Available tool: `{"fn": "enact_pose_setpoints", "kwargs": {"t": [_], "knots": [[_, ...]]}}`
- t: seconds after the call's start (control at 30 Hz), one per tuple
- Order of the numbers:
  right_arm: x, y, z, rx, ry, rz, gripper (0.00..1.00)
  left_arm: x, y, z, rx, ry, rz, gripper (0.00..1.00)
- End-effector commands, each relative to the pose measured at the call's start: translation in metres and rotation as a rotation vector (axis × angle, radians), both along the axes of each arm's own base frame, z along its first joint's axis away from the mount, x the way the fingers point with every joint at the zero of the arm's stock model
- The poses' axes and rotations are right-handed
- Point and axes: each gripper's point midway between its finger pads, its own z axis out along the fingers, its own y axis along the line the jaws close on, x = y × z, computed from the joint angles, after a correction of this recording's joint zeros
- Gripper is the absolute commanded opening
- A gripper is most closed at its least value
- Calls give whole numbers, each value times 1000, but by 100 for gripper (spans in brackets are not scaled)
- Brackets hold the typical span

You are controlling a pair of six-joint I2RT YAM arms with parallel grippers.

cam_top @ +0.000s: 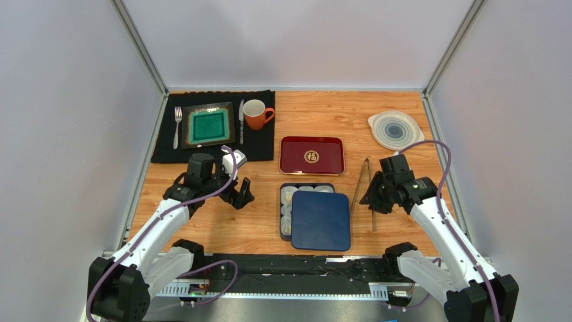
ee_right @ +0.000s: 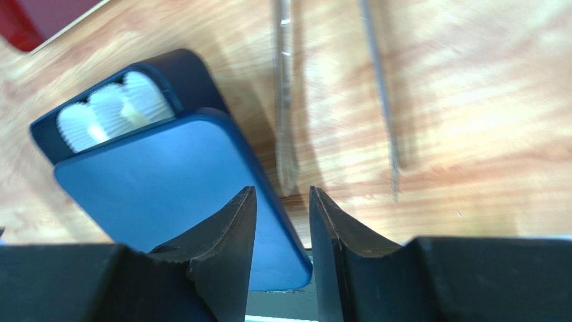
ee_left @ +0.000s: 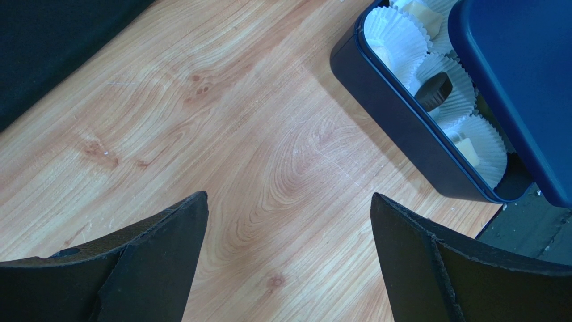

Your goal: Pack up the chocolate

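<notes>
Left wrist: left claw (ee_left: 289, 195) spread; rounded dark chocolate (ee_left: 433, 90) in crinkled paper cup (ee_left: 464, 97); right claw (ee_right: 282, 190) narrowly parted, seemingly empty.

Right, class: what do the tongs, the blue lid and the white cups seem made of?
Tongs: likely polished metal, silvery and reflective. Blue lid: probably plastic, smooth matte with rounded moulded corners. White cups: paper, thin with crinkled pleated walls.

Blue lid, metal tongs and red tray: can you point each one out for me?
Blue lid (cam_top: 321, 220): top view, middle of its flat top.
Metal tongs (ee_right: 284, 100): right wrist view, on the left arm.
Red tray (cam_top: 312, 155): top view, centre, on the gold emblem.
</notes>
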Motion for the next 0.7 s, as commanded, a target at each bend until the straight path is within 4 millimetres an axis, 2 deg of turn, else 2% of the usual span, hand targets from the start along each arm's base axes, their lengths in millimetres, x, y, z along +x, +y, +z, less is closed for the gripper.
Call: {"fn": "enact_pose_setpoints", "kwargs": {"t": [0.0, 0.17, 0.3, 0.67], "knots": [[-20, -20, -11, -74, 96, -131, 35, 12, -4, 21, 1, -72, -8, 99], [-44, -24, -34, -96, 196, -126, 28, 12, -4, 16, 21, -73, -11, 99], [-47, -21, -38, -83, 194, -113, 19, 14, -6, 12, 51, -82, -21, 99], [-54, 8, -65, -106, 260, -35, 17, 13, -9, -8, 122, -75, -42, 99]]}}
